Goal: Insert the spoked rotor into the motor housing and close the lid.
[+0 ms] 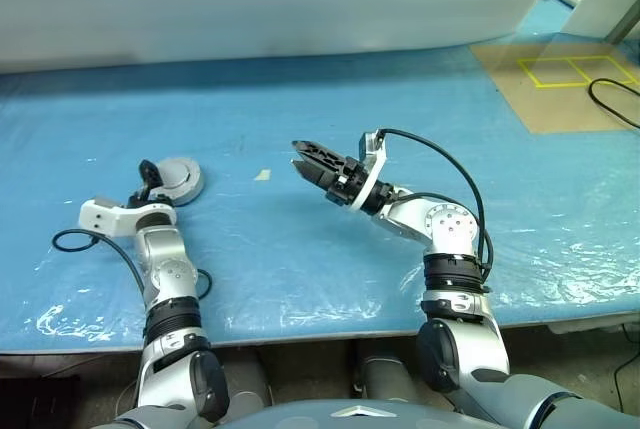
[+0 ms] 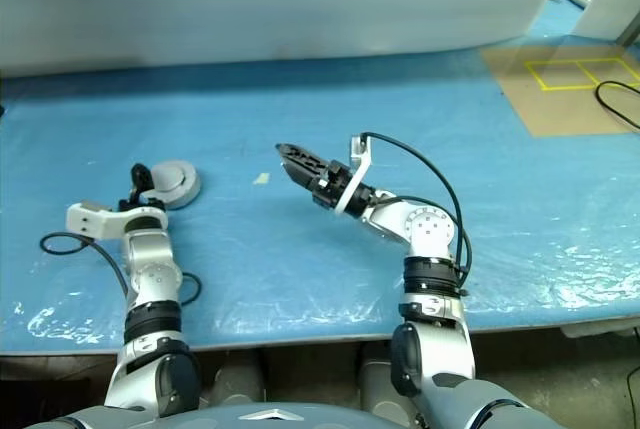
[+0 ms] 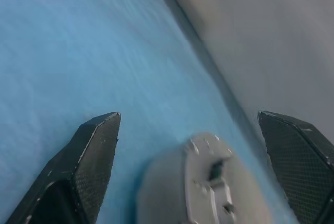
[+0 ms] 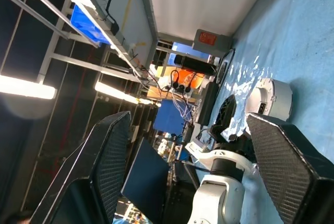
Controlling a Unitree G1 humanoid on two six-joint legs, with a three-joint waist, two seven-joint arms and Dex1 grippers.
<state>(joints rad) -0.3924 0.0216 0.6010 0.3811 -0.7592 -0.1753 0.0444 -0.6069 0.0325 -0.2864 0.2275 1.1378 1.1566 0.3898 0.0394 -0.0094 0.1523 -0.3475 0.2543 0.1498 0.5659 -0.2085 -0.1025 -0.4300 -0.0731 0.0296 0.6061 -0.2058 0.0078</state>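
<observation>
The housing [image 1: 178, 181] lies on the blue table [image 1: 300, 249] with its lid seemingly closed, so the task looks about done; the left pincer [image 1: 148, 178] gapes just beside it, empty; the right pincer [image 1: 308, 161] hangs apart, empty.

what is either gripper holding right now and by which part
Nothing is held. The left gripper is open with the closed motor housing lying on the table just beside its fingers, ungripped. The right gripper is open and empty above the table.
</observation>
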